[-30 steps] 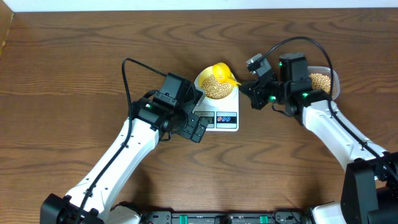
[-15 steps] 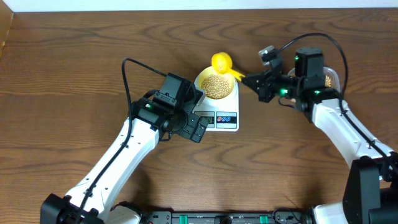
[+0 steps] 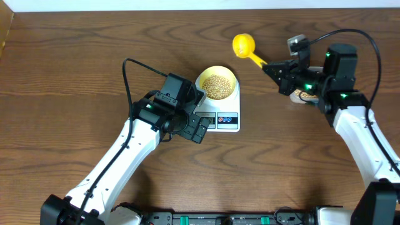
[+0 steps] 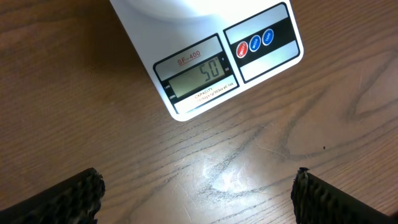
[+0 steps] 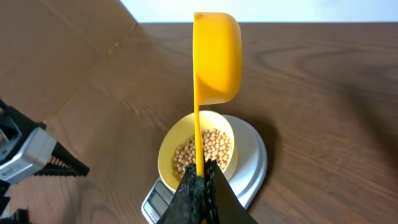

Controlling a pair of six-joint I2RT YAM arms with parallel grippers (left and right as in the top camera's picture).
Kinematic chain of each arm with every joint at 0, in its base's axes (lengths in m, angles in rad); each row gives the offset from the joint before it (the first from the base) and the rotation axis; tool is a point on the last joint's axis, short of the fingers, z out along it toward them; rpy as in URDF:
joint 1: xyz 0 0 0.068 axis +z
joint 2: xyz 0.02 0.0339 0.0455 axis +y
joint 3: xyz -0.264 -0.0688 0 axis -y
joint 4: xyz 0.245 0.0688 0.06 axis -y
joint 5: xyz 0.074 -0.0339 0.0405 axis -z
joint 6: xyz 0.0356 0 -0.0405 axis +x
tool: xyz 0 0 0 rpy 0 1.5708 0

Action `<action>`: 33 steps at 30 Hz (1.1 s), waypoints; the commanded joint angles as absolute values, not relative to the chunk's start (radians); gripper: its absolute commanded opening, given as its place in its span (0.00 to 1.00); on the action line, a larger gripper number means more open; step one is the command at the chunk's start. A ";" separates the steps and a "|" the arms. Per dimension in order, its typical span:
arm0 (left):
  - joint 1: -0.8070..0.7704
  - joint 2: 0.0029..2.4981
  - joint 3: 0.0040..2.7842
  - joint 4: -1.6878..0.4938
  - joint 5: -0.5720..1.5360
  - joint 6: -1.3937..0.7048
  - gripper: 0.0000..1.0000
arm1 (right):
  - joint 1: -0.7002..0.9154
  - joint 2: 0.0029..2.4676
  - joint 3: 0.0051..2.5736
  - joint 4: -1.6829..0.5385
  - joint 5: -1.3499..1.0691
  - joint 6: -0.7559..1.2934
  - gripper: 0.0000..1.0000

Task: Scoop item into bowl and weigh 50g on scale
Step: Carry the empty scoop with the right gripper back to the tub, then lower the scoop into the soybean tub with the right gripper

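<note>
Careful: beans roll; bowl light, rigid, take it by rim; your R gripper pinches scoop handle; L gripper gapes empty.

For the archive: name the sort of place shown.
Probably a robotics lab bench: white left robot arm and right robot arm at a brown wooden table, with a white digital kitchen scale bearing a pale-yellow round bowl of tan beans.

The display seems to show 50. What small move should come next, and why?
Probably return the bright yellow plastic scoop to the clear container of beans on the right and release it. The white digital scale reads 50 under the small pale-yellow bowl of tan beans, and the right pincer holds the scoop clear of it; more scooping seems unneeded.
</note>
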State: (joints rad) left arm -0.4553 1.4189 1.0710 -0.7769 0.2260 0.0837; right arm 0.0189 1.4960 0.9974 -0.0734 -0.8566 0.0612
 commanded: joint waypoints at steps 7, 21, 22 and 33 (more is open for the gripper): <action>-0.456 1.425 1.062 -0.776 0.216 0.097 0.98 | -0.156 1.430 1.000 -0.191 -0.870 0.160 0.01; -0.456 1.425 1.062 -0.776 0.216 0.097 0.98 | -0.405 1.335 1.000 -0.508 -0.661 -0.072 0.01; -0.456 1.425 1.062 -0.776 0.216 0.097 0.98 | -0.405 1.327 1.000 -0.530 -0.629 -0.123 0.01; -0.456 1.425 1.062 -0.776 0.216 0.097 0.98 | -0.347 1.307 1.000 -0.613 -0.319 -0.334 0.01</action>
State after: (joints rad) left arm -0.4553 1.4185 1.0710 -0.7769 0.2260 0.0837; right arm -0.3767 1.3174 0.9977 -0.6090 -0.4068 -0.2214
